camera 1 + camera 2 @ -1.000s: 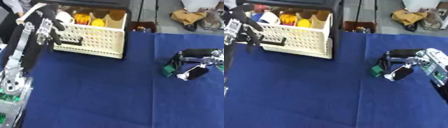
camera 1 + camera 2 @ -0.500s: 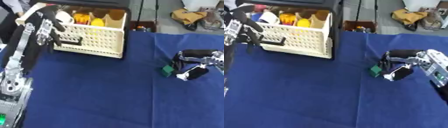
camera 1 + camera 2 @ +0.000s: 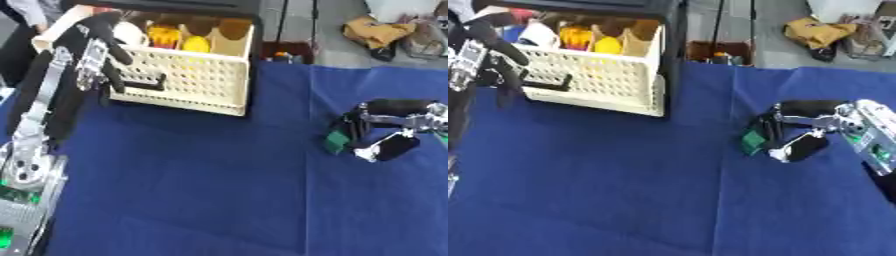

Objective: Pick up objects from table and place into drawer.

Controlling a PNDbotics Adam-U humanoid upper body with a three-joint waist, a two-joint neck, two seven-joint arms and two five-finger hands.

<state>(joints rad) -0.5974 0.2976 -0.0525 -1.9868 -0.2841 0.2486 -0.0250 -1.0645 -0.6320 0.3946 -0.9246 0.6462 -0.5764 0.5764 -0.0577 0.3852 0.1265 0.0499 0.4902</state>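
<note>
A cream perforated drawer (image 3: pixel 188 85) with a black handle (image 3: pixel 144 83) stands open at the upper left, holding yellow and white things (image 3: pixel 166 37). My left hand (image 3: pixel 94 47) hangs at the drawer's left front, beside the handle, with its fingers pointing sideways and relaxed. On the right of the blue cloth lies a small green block (image 3: pixel 336 141). My right hand (image 3: pixel 811 131) comes in from the right edge, its fingers and thumb curled round the block's right side at cloth level.
A blue cloth (image 3: pixel 192 190) covers the table, its far edge running behind the drawer. Beyond it on the floor lie a tan bundle (image 3: pixel 374 29) and a small brown box (image 3: pixel 716 51). My left arm (image 3: pixel 35 135) runs down the left edge.
My right hand has shifted slightly and its fingers have drawn back a little from the green block, which shows more. The left hand and the drawer stay put.
</note>
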